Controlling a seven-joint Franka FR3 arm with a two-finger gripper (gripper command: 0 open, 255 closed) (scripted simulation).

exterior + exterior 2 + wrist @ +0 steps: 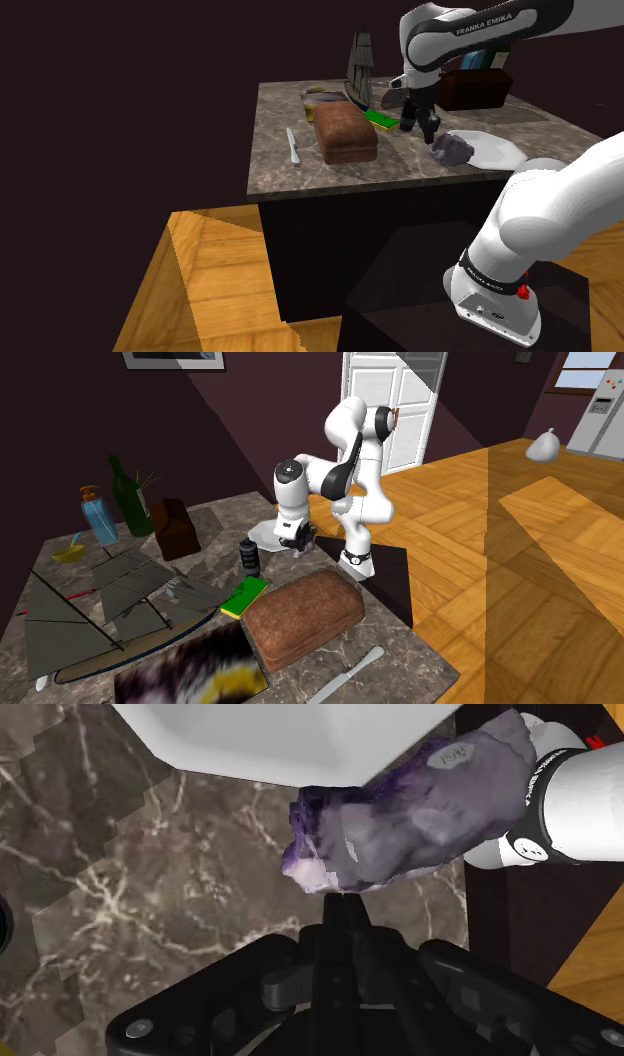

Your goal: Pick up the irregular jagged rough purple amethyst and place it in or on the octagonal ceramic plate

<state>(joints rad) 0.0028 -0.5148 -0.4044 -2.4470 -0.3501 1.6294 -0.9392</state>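
Observation:
The jagged purple amethyst (452,149) lies on the marble table, touching the near rim of the white octagonal plate (492,151). In the shoulder view my black gripper (428,128) hangs just left of and slightly above the stone. Seen from the wrist, the fingers meet with no gap, so the gripper (343,904) is shut. Their tips stop at the near edge of the amethyst (420,814), which lies beyond them and is not clasped. The plate (290,734) sits just past the stone. In the second exterior view the gripper (300,542) is lowered beside the plate (262,533).
A brown bread loaf (346,133), a knife (292,145) and a green sponge (381,118) lie to the shoulder view's left of the gripper. A model ship (360,60) and a brown box (475,88) stand behind. A dark cylinder (248,557) stands near the plate. The table's front edge is close to the amethyst.

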